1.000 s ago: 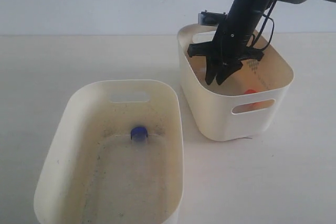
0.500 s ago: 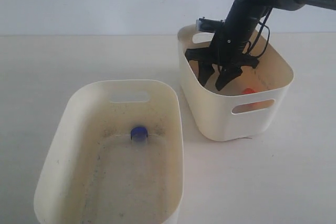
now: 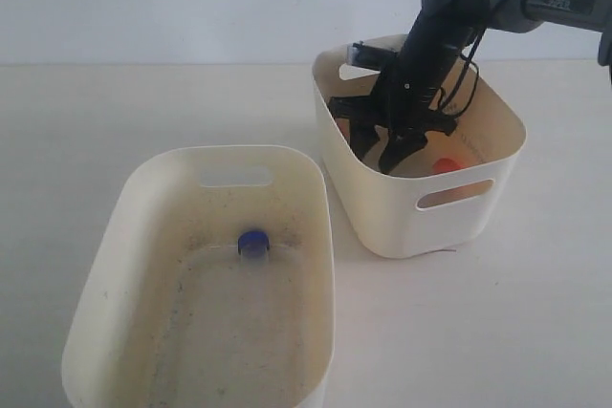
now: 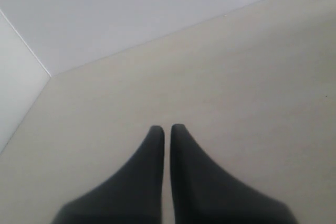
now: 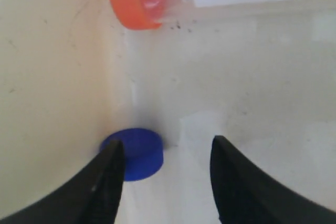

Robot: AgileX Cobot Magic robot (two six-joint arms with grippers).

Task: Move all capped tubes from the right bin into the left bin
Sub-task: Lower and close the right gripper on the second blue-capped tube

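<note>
Care helps here: the black right claw (image 5: 167,148) is open and empty inside the cream plastic right bin (image 3: 382,217), where the small blue-capped clear tube (image 5: 134,153) sits tight against the bin's wall, so it should slide toward that wall, then squeeze gently.

A pale cream table (image 3: 115,102) carries two cream plastic bins, standing apart. The right bin (image 3: 382,212) surrounds the right gripper (image 3: 375,152), which reaches down inside it. The left bin (image 3: 163,198) sits away from the gripper, nearer the camera. A faint dark mark (image 3: 445,253) at the right bin's foot may be shadow.
</note>
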